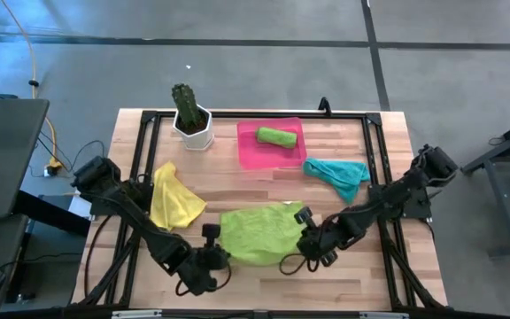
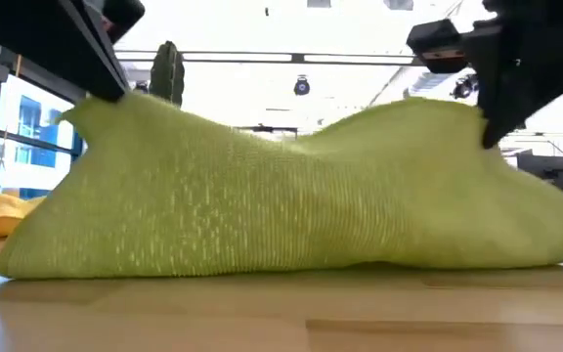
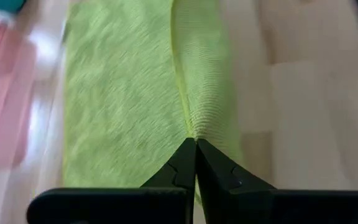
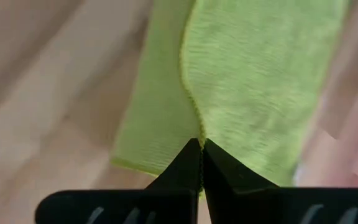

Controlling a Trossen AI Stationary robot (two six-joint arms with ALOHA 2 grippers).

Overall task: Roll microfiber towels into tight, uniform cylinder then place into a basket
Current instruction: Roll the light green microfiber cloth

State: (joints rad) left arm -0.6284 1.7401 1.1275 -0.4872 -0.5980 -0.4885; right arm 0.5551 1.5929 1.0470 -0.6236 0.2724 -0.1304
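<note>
Wooden table [image 1: 352, 266] on a grey workshop floor, bright windows behind in the low view. Flat lime green towel [image 1: 259, 232] lies at the table's near middle, both near corners lifted into two peaks. Left gripper [image 1: 212, 257] is clenched on the left corner, right gripper [image 1: 311, 245] clenched on the right corner; in each wrist view the hem runs straight into the closed fingertips, cloth spreading away ahead. Likely held so to fold or start the roll evenly from that edge. Farther out: yellow towel [image 1: 173, 200] crumpled at the left, teal towel [image 1: 339, 174] at the right, both unrolled. One rolled green towel [image 1: 275, 136] already sits inside the pink basket [image 1: 251, 152] at the far side, cactus pot [image 1: 192, 120] just beside it.
</note>
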